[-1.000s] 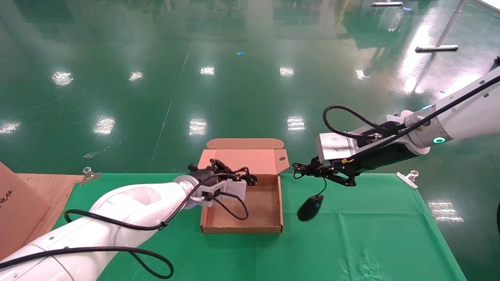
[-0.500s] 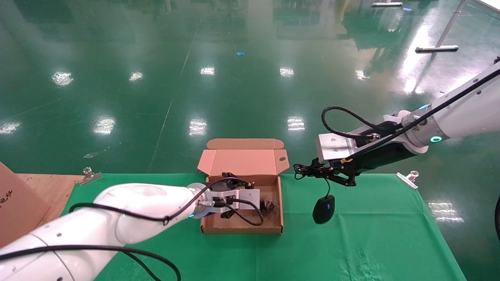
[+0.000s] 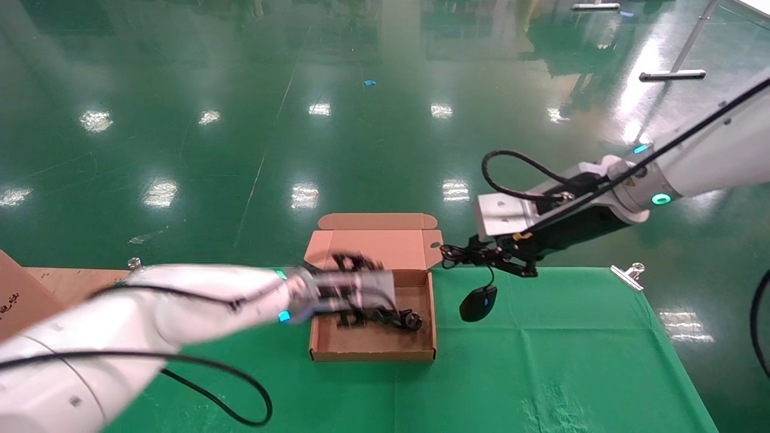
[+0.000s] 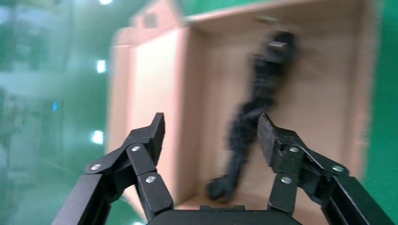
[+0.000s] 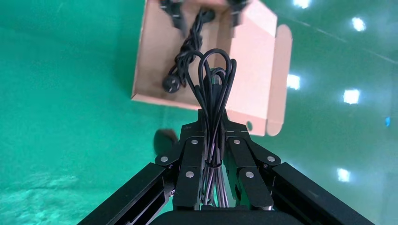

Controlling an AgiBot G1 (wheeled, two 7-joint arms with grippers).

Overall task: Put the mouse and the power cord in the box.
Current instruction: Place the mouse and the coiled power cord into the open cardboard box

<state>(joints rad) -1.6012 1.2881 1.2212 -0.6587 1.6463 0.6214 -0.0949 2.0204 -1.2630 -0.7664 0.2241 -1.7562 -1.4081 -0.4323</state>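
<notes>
Green-clothed tabletop (image 3: 565, 361), glossy green floor (image 3: 361, 138) beyond, I see left pincer (image 4: 211, 136) wide open, empty, blurred above power cord (image 3: 391, 317) in box (image 3: 373, 352), right pincer (image 5: 213, 140) clamping mouse (image 3: 478, 303) cord, mouse dangling right of box.

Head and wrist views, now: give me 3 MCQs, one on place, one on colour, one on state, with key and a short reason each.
1. Where does the power cord lie?
A. on the green cloth
B. inside the box
C. on the floor

2. What colour is the cloth on the table?
A. green
B. white
C. red

3. How is the mouse held?
A. gripped by its body
B. dangling by its bundled cord from the right pincer
C. by the left pincer

Key:
1 B, the left wrist view shows the cord on the cardboard bottom.
2 A, green fabric shows all round the box.
3 B, the right wrist view shows the fingers shut on the cord loops; the left pincer stands open and empty.
</notes>
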